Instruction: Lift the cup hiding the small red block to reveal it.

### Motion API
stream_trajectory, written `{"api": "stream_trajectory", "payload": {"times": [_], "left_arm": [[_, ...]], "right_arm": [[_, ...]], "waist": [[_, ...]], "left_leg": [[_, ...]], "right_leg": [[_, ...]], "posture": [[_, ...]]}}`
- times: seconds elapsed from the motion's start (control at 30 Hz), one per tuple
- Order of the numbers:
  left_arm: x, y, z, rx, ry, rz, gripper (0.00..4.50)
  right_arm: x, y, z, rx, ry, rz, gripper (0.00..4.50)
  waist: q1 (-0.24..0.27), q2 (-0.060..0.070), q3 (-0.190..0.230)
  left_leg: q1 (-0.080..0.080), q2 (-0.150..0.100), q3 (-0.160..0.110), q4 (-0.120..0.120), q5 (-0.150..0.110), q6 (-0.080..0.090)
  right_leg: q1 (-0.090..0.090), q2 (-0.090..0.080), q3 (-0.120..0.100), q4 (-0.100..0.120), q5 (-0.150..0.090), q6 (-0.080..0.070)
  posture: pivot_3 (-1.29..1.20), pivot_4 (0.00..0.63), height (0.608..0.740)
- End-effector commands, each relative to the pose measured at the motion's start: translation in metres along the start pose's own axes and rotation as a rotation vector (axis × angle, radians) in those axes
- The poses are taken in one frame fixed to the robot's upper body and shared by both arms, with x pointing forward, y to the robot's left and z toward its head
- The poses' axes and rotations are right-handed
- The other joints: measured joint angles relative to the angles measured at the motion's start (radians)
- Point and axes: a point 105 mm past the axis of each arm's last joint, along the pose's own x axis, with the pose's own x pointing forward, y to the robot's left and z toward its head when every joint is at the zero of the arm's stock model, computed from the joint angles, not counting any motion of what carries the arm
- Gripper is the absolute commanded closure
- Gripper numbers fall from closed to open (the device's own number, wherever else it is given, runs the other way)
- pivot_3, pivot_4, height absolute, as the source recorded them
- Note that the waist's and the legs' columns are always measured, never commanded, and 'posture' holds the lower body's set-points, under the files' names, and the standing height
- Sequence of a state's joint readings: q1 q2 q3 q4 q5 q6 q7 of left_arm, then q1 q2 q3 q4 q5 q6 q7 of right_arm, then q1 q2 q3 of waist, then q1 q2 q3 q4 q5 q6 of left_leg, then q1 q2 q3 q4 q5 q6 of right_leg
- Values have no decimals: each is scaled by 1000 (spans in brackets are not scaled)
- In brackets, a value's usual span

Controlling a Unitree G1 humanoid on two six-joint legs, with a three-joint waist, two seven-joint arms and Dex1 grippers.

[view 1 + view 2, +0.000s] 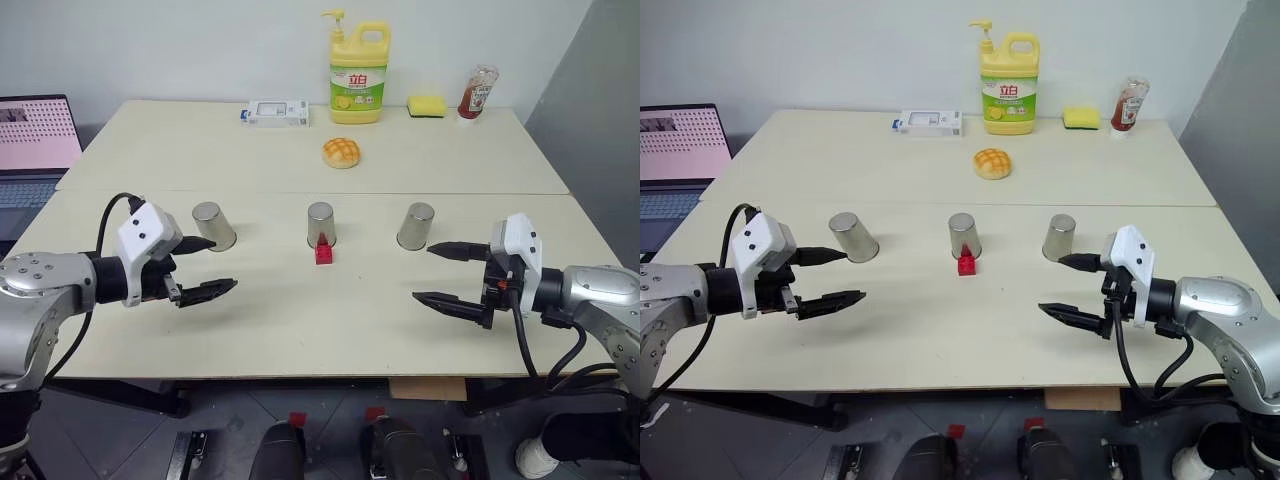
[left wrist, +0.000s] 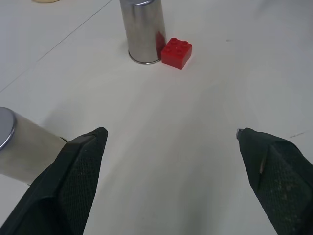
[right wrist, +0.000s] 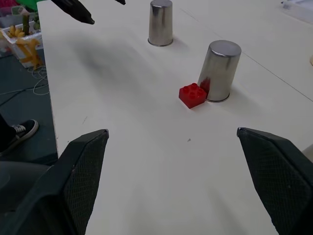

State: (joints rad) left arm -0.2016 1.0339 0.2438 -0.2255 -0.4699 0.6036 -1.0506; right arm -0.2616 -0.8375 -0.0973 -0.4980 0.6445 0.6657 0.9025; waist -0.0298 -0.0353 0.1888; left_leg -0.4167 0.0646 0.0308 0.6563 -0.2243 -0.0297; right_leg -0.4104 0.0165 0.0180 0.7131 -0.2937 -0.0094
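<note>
The left tool [image 1: 207, 266] hangs well above the counter [image 1: 300, 320] with its two black fingers spread wide apart, holding nothing and touching nothing. The right tool [image 1: 440, 272] mirrors it on the other side, its fingers equally wide and empty. Both point inward toward the middle of the counter.

Between the two tools, ahead of their fingertips, stands the middle cup [image 1: 321, 224], upside down on the counter. The small red block [image 1: 324, 253] sits in the open on the near side of this cup, right against its base, not covered by anything. It lies well apart from both tools, roughly midway between them.

The left cup [image 1: 214, 225] stands just beyond the left tool's upper finger, close to its tip but apart from it. The right cup [image 1: 416, 225] stands just beyond the right tool's upper finger, likewise near and not touched.

All three cups are tapered, of shiny silver-grey metal with flat bottoms facing up; the middle one reflects the block's red on its wall. The block is glossy plastic, brick-like, with round studs on top. The tool fingers are matt black with a fine cross-hatched grip texture on their inner faces. The counter is smooth, pale cream.
</note>
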Motion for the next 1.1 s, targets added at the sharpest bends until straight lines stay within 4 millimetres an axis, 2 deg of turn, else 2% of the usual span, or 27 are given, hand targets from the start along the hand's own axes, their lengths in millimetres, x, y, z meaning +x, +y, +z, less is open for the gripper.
{"api": "stream_trajectory", "payload": {"times": [0.03, 0.2, 1.1], "left_arm": [[-5, 2, 12, 48, -26, 23, 0], [-6, 5, 16, 47, -42, 26, 0], [-3, 8, 15, 57, -39, 26, 0]], "right_arm": [[-2, 1, 11, -53, -9, 3, 24], [-3, 1, 11, -51, -7, 4, 24], [-2, 4, 7, -56, 11, 15, 24]], "waist": [[0, 0, 0], [0, 0, 0], [0, 0, 0]], "left_leg": [[0, 0, 0, 0, 0, 0], [0, 0, 0, 0, 0, 0], [0, 0, 0, 0, 0, 0]], "right_leg": [[0, 0, 0, 0, 0, 0], [0, 0, 0, 0, 0, 0], [0, 0, 0, 0, 0, 0]], "posture": [[0, 150, 740], [0, 150, 740], [0, 150, 740]]}}
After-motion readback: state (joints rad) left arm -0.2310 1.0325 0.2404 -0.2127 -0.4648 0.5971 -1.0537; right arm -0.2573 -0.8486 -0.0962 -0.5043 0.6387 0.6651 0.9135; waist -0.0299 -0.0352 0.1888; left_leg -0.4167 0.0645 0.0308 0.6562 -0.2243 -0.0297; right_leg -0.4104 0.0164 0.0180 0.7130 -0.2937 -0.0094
